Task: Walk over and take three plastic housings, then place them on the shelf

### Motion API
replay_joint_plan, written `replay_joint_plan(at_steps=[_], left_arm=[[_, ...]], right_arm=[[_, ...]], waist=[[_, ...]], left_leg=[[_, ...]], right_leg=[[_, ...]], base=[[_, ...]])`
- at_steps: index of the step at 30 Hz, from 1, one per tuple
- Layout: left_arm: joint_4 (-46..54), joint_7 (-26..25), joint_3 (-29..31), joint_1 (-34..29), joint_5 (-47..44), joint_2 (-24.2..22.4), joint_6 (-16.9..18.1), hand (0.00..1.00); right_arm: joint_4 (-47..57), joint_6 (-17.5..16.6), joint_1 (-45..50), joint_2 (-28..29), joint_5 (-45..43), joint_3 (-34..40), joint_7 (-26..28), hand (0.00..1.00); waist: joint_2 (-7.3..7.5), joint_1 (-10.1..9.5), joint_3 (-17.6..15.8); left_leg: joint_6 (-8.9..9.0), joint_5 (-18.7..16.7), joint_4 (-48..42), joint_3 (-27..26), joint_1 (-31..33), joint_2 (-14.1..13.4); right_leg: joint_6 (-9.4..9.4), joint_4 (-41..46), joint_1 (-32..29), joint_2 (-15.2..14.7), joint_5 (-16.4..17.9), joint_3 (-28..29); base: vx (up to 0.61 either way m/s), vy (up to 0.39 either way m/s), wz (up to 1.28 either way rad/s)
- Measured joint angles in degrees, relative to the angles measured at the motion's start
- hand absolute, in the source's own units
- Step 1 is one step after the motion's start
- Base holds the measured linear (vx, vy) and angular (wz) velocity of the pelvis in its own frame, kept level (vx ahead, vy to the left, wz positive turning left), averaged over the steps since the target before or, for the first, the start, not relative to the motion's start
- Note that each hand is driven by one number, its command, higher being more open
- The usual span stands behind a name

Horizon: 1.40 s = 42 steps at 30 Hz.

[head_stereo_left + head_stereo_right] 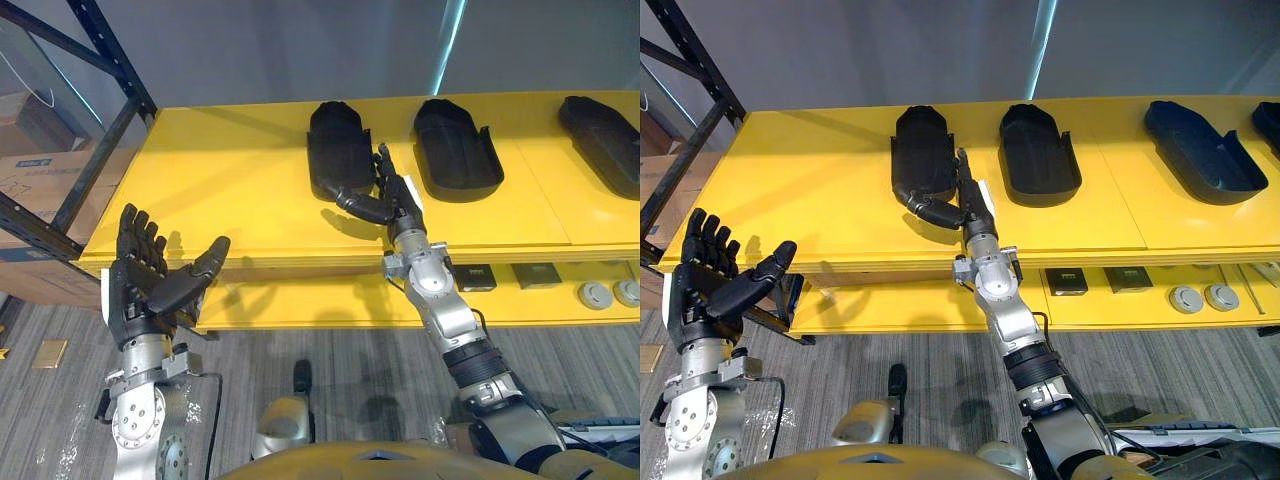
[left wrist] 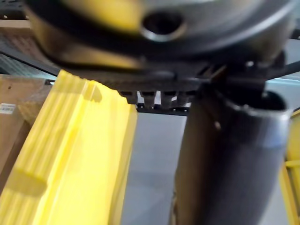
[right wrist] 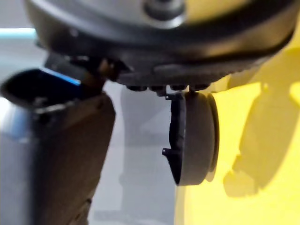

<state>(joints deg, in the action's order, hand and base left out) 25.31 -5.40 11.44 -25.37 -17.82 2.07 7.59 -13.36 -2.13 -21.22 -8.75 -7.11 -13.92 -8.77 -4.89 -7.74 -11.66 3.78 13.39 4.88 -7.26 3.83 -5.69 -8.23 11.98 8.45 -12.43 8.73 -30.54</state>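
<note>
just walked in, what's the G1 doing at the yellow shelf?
The right hand is at the near end of the leftmost black plastic housing on the yellow shelf. Its fingers are straight along the housing's side and its thumb lies across the end, so it is not a closed grip. More housings lie to its right. The left hand is held up open and empty by the shelf's left front corner.

Head stereo pair looks steeply down at the shelf (image 1: 790,190), views nearly overlapping; both wrist cams look along the hands, with the shelf off to one side.
</note>
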Motion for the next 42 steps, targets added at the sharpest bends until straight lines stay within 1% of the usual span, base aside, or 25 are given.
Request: replay_joint_plan(at_steps=[5,9,11,13,16,26,30,31,32,33,34,36,37,38,40,42], left_arm=[[0.05,0.37,-0.06,0.01,-0.02,0.00,0.02,1.00],[0.08,0.81,-0.13,0.07,-0.39,0.00,0.02,1.00],[0.10,1.10,-0.19,0.06,-0.87,0.00,0.02,1.00],[0.11,1.18,-0.47,0.05,-0.86,0.00,0.02,1.00],[0.11,1.18,-0.46,0.05,-0.86,0.01,0.02,1.00],[0.11,1.28,-0.46,0.04,-2.03,0.01,0.02,1.00],[0.11,1.71,-0.48,0.04,-2.07,0.02,0.02,1.00],[0.11,1.92,-0.59,0.04,-2.08,0.02,0.04,1.00],[0.11,2.00,-0.74,0.06,-2.08,0.03,0.13,1.00],[0.10,2.07,-1.33,0.00,-2.08,0.04,0.67,1.00],[0.10,2.43,-2.16,0.08,-2.08,0.05,1.66,1.00],[0.11,2.92,-2.68,0.18,-2.08,0.07,2.39,1.00],[0.17,3.61,-2.81,0.38,-2.08,0.15,2.61,1.00],[0.41,3.87,-2.86,0.55,-2.05,0.28,2.61,1.00],[1.29,3.89,-2.83,0.56,-2.04,0.57,2.61,1.00],[2.26,4.23,-2.75,1.65,-2.05,2.16,2.60,1.00]], right_arm=[[-0.67,0.12,-0.05,-0.03,-0.05,-0.16,1.34,1.00],[-0.71,0.09,-0.09,-0.06,-0.08,-0.51,4.70,1.00],[-0.71,0.09,-0.10,-0.08,-0.07,-1.12,5.49,1.00],[-0.75,0.09,-0.10,-0.15,-0.07,-2.03,5.96,1.00],[-0.76,0.09,-0.11,-0.15,-0.08,-2.45,6.06,1.00],[-1.10,0.09,-0.11,-0.46,0.00,-2.45,5.57,1.00],[-1.10,0.09,-0.22,-0.48,0.62,-2.44,3.64,1.00],[-1.10,-0.01,-0.46,-0.47,2.82,-2.40,2.34,1.00],[-1.10,-0.59,-0.47,-0.48,4.58,-2.44,1.14,1.00],[-1.04,-2.10,-0.50,-0.47,6.70,-2.23,-1.10,1.00],[0.46,-3.18,-0.49,-0.42,6.85,-1.71,-3.31,1.00],[3.33,-3.62,-0.37,-0.39,6.85,-1.06,-4.55,1.00],[7.01,-4.89,-0.08,-0.43,6.91,-0.42,-5.70,1.00],[11.52,-6.80,0.42,-0.45,6.90,0.47,-6.36,1.00],[16.59,-9.99,0.63,-0.54,6.95,1.52,-7.00,1.00],[24.53,-15.10,2.12,-1.07,8.15,4.86,-7.44,1.00]], waist=[[0.02,0.02,0.01],[0.09,0.02,0.04],[0.25,0.03,0.13],[0.72,0.03,0.39],[0.98,-0.04,0.53],[1.00,0.00,0.54],[1.00,0.00,0.55],[1.00,0.02,0.55],[1.00,0.00,0.55],[1.01,0.01,0.55],[1.00,0.16,0.55],[1.00,0.32,0.55],[1.00,0.55,0.55],[1.00,0.93,0.55],[1.00,1.42,0.55],[0.98,1.89,0.57]], left_leg=[[0.00,0.01,-0.01,-0.06,0.40,-0.02],[-0.11,0.23,-0.02,-0.15,0.70,0.04],[-0.10,0.23,-0.02,-0.13,0.69,0.02],[-0.09,0.22,-0.01,-0.13,0.68,0.01],[-0.26,0.11,0.00,-0.08,0.69,0.01],[-0.30,0.14,-0.01,-0.09,0.62,-0.04],[0.02,0.35,-0.01,-0.17,0.63,-0.08],[0.02,0.35,-0.01,-0.26,0.63,-0.11],[0.02,0.35,-0.01,-0.30,0.63,-0.12],[0.02,0.35,-0.01,-0.39,0.61,-0.15],[0.02,0.35,-0.01,-0.49,0.59,-0.19],[0.04,0.33,-0.01,-0.66,0.54,-0.26],[0.05,0.31,-0.01,-0.81,0.49,-0.36],[0.08,0.28,-0.02,-0.92,0.45,-0.61],[0.13,0.21,-0.02,-1.48,0.45,-0.76],[-0.13,-0.24,-0.01,-2.65,-0.02,-0.80]], right_leg=[[0.02,0.53,-0.46,-0.06,0.09,0.03],[0.08,1.08,-0.78,-0.30,0.19,0.12],[0.08,1.12,-0.78,-0.30,0.20,0.13],[0.12,1.36,-0.88,-0.34,0.36,0.15],[0.31,1.76,-1.29,-0.47,0.69,0.15],[0.49,1.86,-1.37,-0.47,0.86,0.13],[0.21,1.86,-1.34,-0.46,0.71,0.24],[0.20,1.88,-1.33,-0.46,0.71,0.35],[0.20,1.90,-1.33,-0.45,0.71,0.48],[0.19,1.93,-1.35,-0.45,0.70,0.65],[0.16,1.94,-1.38,-0.45,0.68,0.77],[0.14,1.94,-1.46,-0.43,0.67,0.97],[0.14,1.94,-1.52,-0.40,0.66,1.11],[0.15,1.94,-1.89,-0.38,0.67,1.22],[0.17,1.94,-2.33,-0.32,0.67,1.74],[0.17,1.90,-2.63,-0.30,0.66,2.90]], base=[[-0.01,-0.020,0.00],[0.00,0.000,0.00],[-0.02,-0.015,0.00],[-0.02,-0.015,0.00],[-0.04,-0.023,0.01],[-0.02,-0.024,0.00],[0.00,-0.031,-0.01],[0.00,-0.035,-0.03],[0.00,-0.033,-0.04],[-0.01,-0.031,-0.04],[-0.01,-0.024,-0.05],[0.00,-0.006,-0.05],[0.00,0.000,-0.06],[-0.01,-0.009,-0.09],[-0.01,-0.018,-0.16],[-0.01,-0.027,-0.25]])
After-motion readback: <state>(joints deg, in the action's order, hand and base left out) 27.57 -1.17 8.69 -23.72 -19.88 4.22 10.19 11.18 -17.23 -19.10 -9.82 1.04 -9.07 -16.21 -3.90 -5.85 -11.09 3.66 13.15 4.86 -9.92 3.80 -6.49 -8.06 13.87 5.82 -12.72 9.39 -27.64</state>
